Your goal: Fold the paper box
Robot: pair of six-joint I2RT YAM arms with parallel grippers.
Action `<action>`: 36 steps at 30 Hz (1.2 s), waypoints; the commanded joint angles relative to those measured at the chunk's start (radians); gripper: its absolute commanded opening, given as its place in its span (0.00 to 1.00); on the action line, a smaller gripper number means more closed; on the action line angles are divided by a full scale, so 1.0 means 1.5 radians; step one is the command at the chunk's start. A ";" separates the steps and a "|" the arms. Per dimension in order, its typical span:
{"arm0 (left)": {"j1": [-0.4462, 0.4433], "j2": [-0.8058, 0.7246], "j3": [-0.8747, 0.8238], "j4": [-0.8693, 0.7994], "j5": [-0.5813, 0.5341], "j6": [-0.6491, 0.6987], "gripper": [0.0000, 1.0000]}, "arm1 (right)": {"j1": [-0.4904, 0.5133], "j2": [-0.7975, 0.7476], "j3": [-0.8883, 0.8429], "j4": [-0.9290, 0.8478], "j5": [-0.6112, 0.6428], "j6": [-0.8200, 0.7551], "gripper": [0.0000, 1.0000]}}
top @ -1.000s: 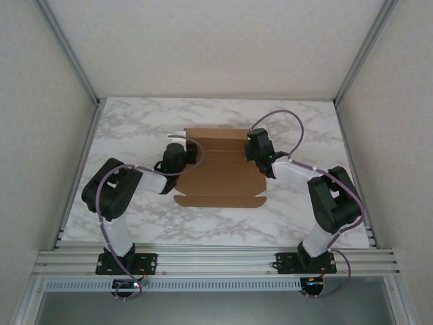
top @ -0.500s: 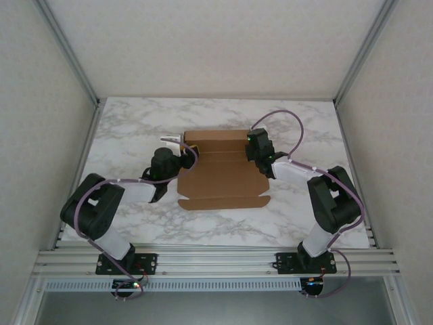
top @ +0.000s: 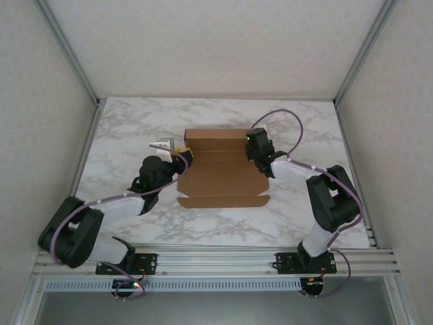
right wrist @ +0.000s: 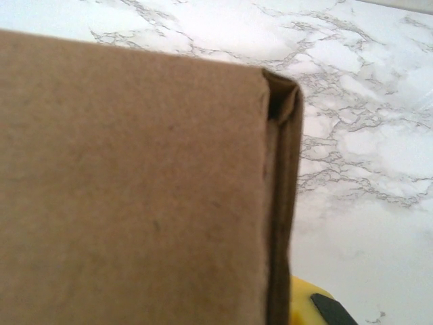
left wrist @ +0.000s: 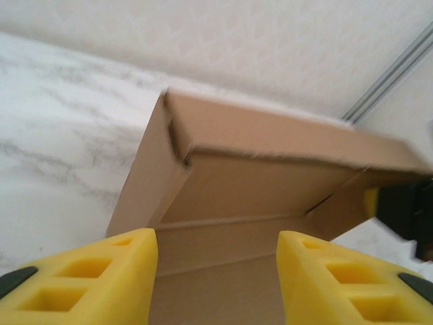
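The paper box [top: 220,172] lies in the middle of the marble table as brown cardboard, with its back wall and side walls raised and its front flap flat. My left gripper [top: 183,154] hovers at the box's back left corner. In the left wrist view it is open: its yellow fingers [left wrist: 101,277] stand wide apart and the paper box [left wrist: 270,183] floor and back wall show between them. My right gripper [top: 256,149] is shut on the box's right side wall. The right wrist view has that folded cardboard wall [right wrist: 135,189] pressed against one yellow finger [right wrist: 306,303].
The marble table [top: 122,128] has free room on both sides of the box and behind it. Aluminium frame posts [top: 88,88] and white enclosure walls bound the table. A metal rail [top: 216,261] runs along the near edge by the arm bases.
My left arm has drawn back to the left and stretched out low; its gripper rose near the box's back left corner. The right arm has stayed put.
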 commanded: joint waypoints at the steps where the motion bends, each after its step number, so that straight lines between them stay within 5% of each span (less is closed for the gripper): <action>1: -0.001 -0.047 0.056 -0.055 -0.015 -0.040 0.50 | 0.002 0.014 0.019 -0.019 0.018 0.005 0.00; 5: 0.003 -0.015 0.157 -0.151 -0.058 -0.034 0.58 | 0.003 0.016 0.023 -0.024 0.013 0.007 0.00; 11: 0.020 0.108 0.267 -0.244 -0.020 -0.037 0.64 | 0.002 0.018 0.033 -0.035 0.008 0.003 0.00; 25: 0.061 0.198 0.180 -0.127 0.021 -0.131 0.61 | 0.000 0.008 0.035 -0.047 -0.025 -0.007 0.01; 27: 0.061 0.197 0.182 -0.125 0.027 -0.138 0.61 | 0.001 -0.007 0.035 -0.049 -0.037 -0.008 0.08; 31: 0.062 0.199 0.205 -0.143 0.036 -0.139 0.61 | -0.001 -0.048 0.030 -0.049 -0.086 -0.020 0.48; 36: 0.062 0.210 0.231 -0.167 0.040 -0.144 0.61 | -0.005 -0.121 -0.003 -0.031 -0.171 -0.023 0.77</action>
